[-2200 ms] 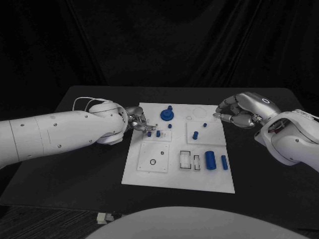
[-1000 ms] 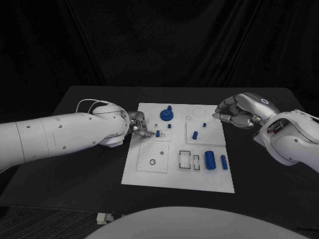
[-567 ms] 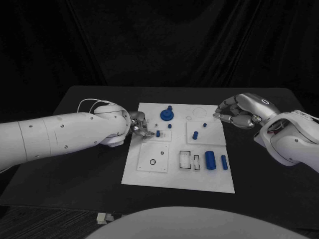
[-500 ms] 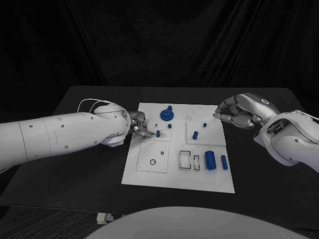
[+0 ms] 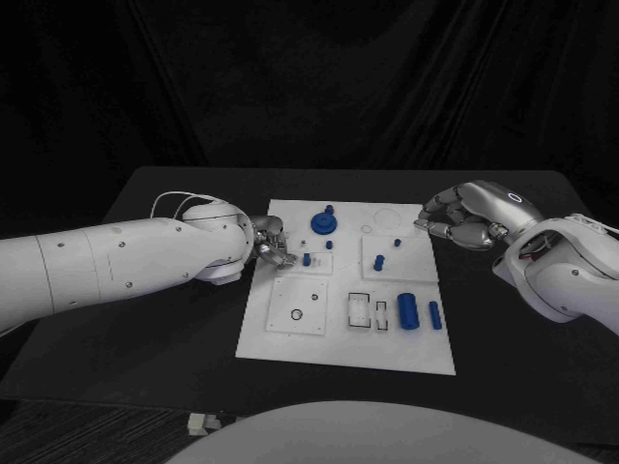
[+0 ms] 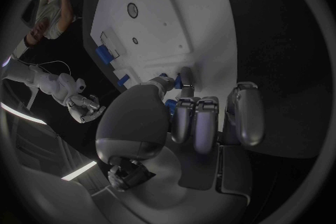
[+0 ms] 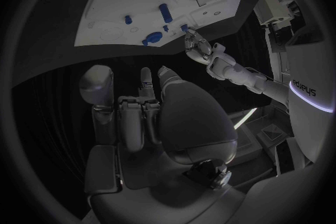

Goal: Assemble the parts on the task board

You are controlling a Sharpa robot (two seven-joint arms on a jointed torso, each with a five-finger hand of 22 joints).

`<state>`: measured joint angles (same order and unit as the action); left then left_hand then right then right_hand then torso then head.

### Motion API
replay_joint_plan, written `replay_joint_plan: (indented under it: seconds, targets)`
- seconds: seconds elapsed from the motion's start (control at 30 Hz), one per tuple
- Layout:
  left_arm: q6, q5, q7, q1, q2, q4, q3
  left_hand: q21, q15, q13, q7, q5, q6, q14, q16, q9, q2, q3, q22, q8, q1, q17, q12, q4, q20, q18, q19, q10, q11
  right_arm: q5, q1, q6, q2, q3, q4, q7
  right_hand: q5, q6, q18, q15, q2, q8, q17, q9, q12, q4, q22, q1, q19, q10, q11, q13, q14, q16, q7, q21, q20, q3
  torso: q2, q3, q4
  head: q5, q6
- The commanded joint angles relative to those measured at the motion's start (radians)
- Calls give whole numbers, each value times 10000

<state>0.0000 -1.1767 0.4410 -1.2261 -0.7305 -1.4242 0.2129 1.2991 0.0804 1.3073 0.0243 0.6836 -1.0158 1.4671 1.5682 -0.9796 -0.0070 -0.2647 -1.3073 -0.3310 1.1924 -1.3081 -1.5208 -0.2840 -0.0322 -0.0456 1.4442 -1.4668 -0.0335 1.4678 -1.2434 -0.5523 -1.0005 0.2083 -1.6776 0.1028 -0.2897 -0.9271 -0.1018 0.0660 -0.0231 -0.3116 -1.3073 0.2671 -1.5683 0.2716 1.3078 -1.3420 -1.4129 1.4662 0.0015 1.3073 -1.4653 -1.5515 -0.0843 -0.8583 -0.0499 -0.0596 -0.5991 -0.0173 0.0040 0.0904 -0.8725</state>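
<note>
Both curled: left robot hand (image 5: 271,246) pinches a blue part (image 5: 290,259) over the task board (image 5: 346,333); right robot hand (image 5: 463,218) closed, empty.

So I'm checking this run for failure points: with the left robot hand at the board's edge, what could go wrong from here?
1. The left robot hand pinches a small blue part by its fingertips; it could slip or tilt before seating.
2. Its fingers work close to the standing blue pegs, so they might knock one.
3. The task board looks unclamped; a push could shift it while the right robot hand stays off it.
</note>
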Motion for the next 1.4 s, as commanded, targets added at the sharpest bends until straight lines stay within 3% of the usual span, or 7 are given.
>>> replay_joint_plan:
  seconds: [0.03,0.2,0.3,0.67,1.03,1.23,1.4]
  targets:
    - [-62,-4,-395,31,24,6,5,-30,52,2230,12,72,32,1037,26,-71,-192,-497,-1836,-95,52,-2627,-8,110,50,-153,-16,-629,-78,7,20,48,-18,-6,-19,128,-74,-28,-175,-59,-13,24,-2260,-16,-25,-41,978,-118,92,1046,32,2635,-964,58,-7,73,15,-11,-2,-2,4,-14,-2]
    - [-167,-4,-618,31,18,5,5,2,79,2255,-21,-102,35,1037,26,-318,-589,-1755,-1842,-352,86,-2627,-38,507,68,-144,-8,-660,-85,7,20,63,-17,-6,-21,136,-91,-28,-173,-59,-15,25,-2251,-17,-25,-46,981,-126,90,1046,32,2635,-962,64,-6,66,15,-15,4,-3,2,-7,-2]
    - [-228,-4,-712,31,10,-6,5,22,82,2265,-5,-122,42,1037,26,-409,-700,-2136,-1846,-452,10,-2627,-51,675,73,-142,-2,-673,-103,7,20,74,-12,-6,-20,142,-110,-29,-174,-59,-16,25,-2246,-17,-25,-49,979,-133,91,1046,32,2635,-960,68,-7,74,15,-19,1,-3,8,-7,-2]
    - [-450,-4,-846,30,-109,-110,3,80,100,2291,2,-142,44,1037,26,-599,-916,-3047,-1857,-682,-62,-2627,-83,1388,96,-135,16,-709,-115,7,22,109,-17,-6,-19,165,-134,-31,-176,-59,-19,25,-2233,-17,-25,-53,976,-142,94,1046,32,2635,-957,76,-7,89,15,-25,-2,-1,7,-14,-2]
    - [-464,-4,-746,7,-265,-285,-3,100,105,2298,4,-188,36,1037,26,-639,-1040,-3272,-1860,-740,-119,-2627,-92,1627,99,-133,25,-720,-117,7,25,165,45,-6,24,181,-151,-31,-183,-59,-20,26,-2224,-18,-25,-55,966,-147,104,1046,34,2635,-955,82,-7,136,15,-28,0,0,7,29,-2]
    - [68,-4,-424,-124,-342,-290,-6,108,105,2286,6,-385,16,1037,26,-641,-1046,-3381,-1859,-762,-202,-2627,-79,1723,102,-132,30,-715,-115,7,33,187,68,-6,45,185,-159,-31,-183,-59,-22,26,-2228,-18,-25,-56,966,-151,104,1046,34,2635,-955,80,-7,135,15,-31,0,3,4,61,-2]
    - [970,-4,-49,-390,-302,-194,-8,70,101,2246,13,-617,36,1037,26,-620,-1006,-3471,-1847,-746,-274,-2627,-30,1792,99,-139,11,-681,-110,7,37,190,58,-6,45,188,-163,-32,-183,-59,-23,26,-2225,-18,-25,-58,966,-154,104,1046,34,2635,-955,82,-7,137,15,-33,6,6,7,23,-2]
